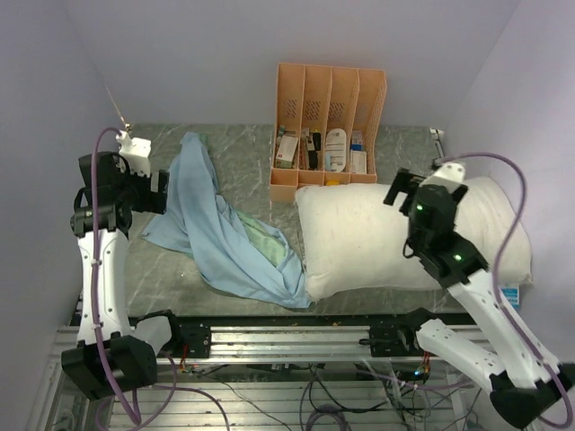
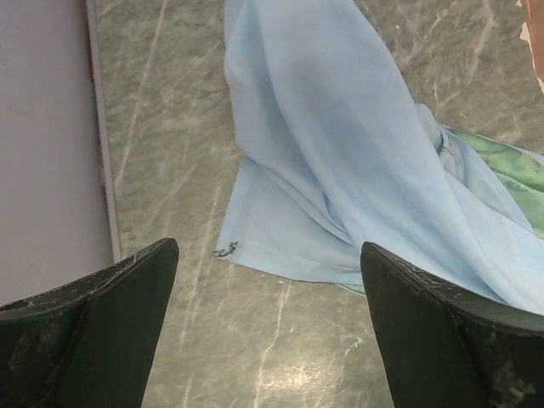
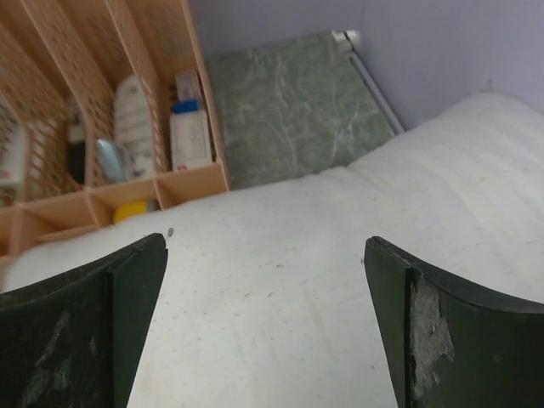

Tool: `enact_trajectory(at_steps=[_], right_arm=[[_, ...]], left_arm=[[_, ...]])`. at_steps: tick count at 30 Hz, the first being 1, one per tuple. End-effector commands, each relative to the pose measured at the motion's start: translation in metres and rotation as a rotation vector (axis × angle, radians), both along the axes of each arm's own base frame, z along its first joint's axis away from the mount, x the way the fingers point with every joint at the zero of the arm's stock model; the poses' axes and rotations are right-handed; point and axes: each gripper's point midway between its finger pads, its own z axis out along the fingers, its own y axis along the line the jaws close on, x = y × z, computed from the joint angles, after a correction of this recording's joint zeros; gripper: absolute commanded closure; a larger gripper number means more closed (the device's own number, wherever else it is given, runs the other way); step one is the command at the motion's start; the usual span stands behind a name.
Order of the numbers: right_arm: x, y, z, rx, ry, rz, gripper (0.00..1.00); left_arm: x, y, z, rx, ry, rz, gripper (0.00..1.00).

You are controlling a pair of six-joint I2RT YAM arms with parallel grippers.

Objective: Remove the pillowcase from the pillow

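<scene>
The pillowcase [image 1: 220, 224] lies crumpled on the grey table, left of the pillow, with its light blue face up and a patch of green showing [image 1: 265, 244]. Its near end touches the pillow's front left corner. The pillow [image 1: 359, 242] is bare, off-white and plump, and lies at the right. My left gripper [image 1: 163, 193] hovers open over the cloth's left edge; the left wrist view shows the blue pillowcase [image 2: 340, 153] ahead of the left gripper [image 2: 268, 251], which holds nothing. My right gripper [image 1: 402, 190] hangs open above the pillow [image 3: 280, 306], and nothing sits in the right gripper [image 3: 263, 245].
An orange file rack [image 1: 328, 126] with small items stands behind the pillow, against the back wall. Walls close in on the left and right. The table's left edge [image 2: 102, 170] runs beside the cloth. A metal rail [image 1: 287, 341] lines the near edge.
</scene>
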Motion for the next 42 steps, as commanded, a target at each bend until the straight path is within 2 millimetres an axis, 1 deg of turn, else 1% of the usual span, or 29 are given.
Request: enact_trajectory(at_steps=[1,2,3,4,6,7,8,10,11,13,15,17,20,21,23,24,26,27,28,29,30,32,33,34,36,37,40,42], right_arm=[[0.02,0.005,-0.048,-0.074,0.076,-0.034,0.0],[0.022,0.007,-0.066,-0.112,0.109,-0.01,0.0],[0.022,0.007,-0.086,-0.146,0.14,-0.003,0.0],[0.019,0.003,-0.105,-0.161,0.164,-0.02,0.0],[0.014,-0.003,-0.139,-0.162,0.193,-0.057,0.0],[0.011,-0.006,-0.152,-0.157,0.204,-0.075,0.0],[0.009,-0.009,-0.152,-0.14,0.195,-0.1,0.0],[0.004,-0.019,-0.149,-0.094,0.153,-0.186,0.0],[0.002,-0.022,-0.15,-0.09,0.135,-0.198,0.0],[-0.004,-0.03,-0.152,-0.085,0.097,-0.229,0.0],[-0.012,-0.04,-0.157,-0.085,0.074,-0.273,0.0],[-0.022,-0.051,-0.164,-0.073,0.057,-0.333,0.0],[-0.04,-0.066,-0.184,-0.042,0.056,-0.429,0.0],[-0.045,-0.07,-0.187,-0.046,0.056,-0.452,0.0],[-0.042,-0.067,-0.186,-0.071,0.064,-0.428,0.0],[-0.041,-0.067,-0.189,-0.082,0.071,-0.424,0.0],[-0.041,-0.067,-0.196,-0.088,0.088,-0.427,0.0],[-0.039,-0.066,-0.199,-0.107,0.096,-0.421,0.0],[-0.037,-0.065,-0.201,-0.124,0.107,-0.413,0.0],[-0.035,-0.064,-0.204,-0.14,0.122,-0.399,0.0],[-0.034,-0.062,-0.207,-0.152,0.134,-0.387,0.0],[-0.034,-0.064,-0.211,-0.167,0.135,-0.393,0.0],[-0.035,-0.065,-0.212,-0.17,0.128,-0.396,0.0],[-0.035,-0.065,-0.212,-0.167,0.117,-0.39,0.0],[-0.034,-0.063,-0.214,-0.167,0.099,-0.37,0.0],[-0.034,-0.063,-0.216,-0.17,0.099,-0.364,0.0],[-0.032,-0.063,-0.223,-0.176,0.106,-0.365,0.0],[-0.03,-0.06,-0.228,-0.192,0.119,-0.347,0.0]], left_arm=[[-0.001,-0.013,-0.014,-0.087,-0.088,-0.002,0.01],[-0.002,-0.014,-0.018,-0.09,-0.12,0.003,0.01],[-0.003,-0.016,-0.026,-0.098,-0.14,-0.001,0.01],[-0.003,-0.018,-0.031,-0.104,-0.172,-0.002,0.01],[-0.006,-0.021,-0.047,-0.121,-0.229,0.002,0.01],[-0.007,-0.022,-0.05,-0.124,-0.268,0.003,0.01],[-0.007,-0.024,-0.053,-0.125,-0.317,-0.006,0.01],[-0.014,-0.031,-0.067,-0.138,-0.364,-0.028,0.01],[-0.018,-0.035,-0.076,-0.146,-0.375,-0.041,0.01],[-0.023,-0.04,-0.085,-0.143,-0.409,-0.071,0.01],[-0.027,-0.041,-0.087,-0.123,-0.397,-0.084,0.01],[-0.028,-0.044,-0.089,-0.142,-0.391,-0.089,0.01],[-0.029,-0.047,-0.088,-0.168,-0.386,-0.091,0.01],[-0.031,-0.047,-0.093,-0.193,-0.375,-0.074,0.01],[-0.038,-0.053,-0.105,-0.215,-0.362,-0.087,0.01],[-0.04,-0.052,-0.111,-0.228,-0.37,-0.066,0.0],[-0.039,-0.042,-0.11,-0.223,-0.429,0.003,0.0],[-0.039,-0.037,-0.111,-0.218,-0.436,0.032,0.03],[-0.041,-0.039,-0.114,-0.207,-0.423,0.014,0.06],[-0.045,-0.049,-0.118,-0.189,-0.392,-0.065,0.11],[-0.046,-0.059,-0.118,-0.196,-0.392,-0.131,0.14],[-0.046,-0.064,-0.12,-0.195,-0.378,-0.169,0.18],[-0.044,-0.062,-0.122,-0.195,-0.366,-0.162,0.19],[-0.04,-0.057,-0.123,-0.197,-0.357,-0.124,0.02],[-0.031,-0.036,-0.129,-0.206,-0.326,0.013,0.01],[-0.028,-0.029,-0.133,-0.208,-0.309,0.059,0.01],[-0.023,-0.019,-0.141,-0.213,-0.267,0.128,0.01],[-0.024,-0.01,-0.14,-0.213,-0.277,0.193,0.01]])
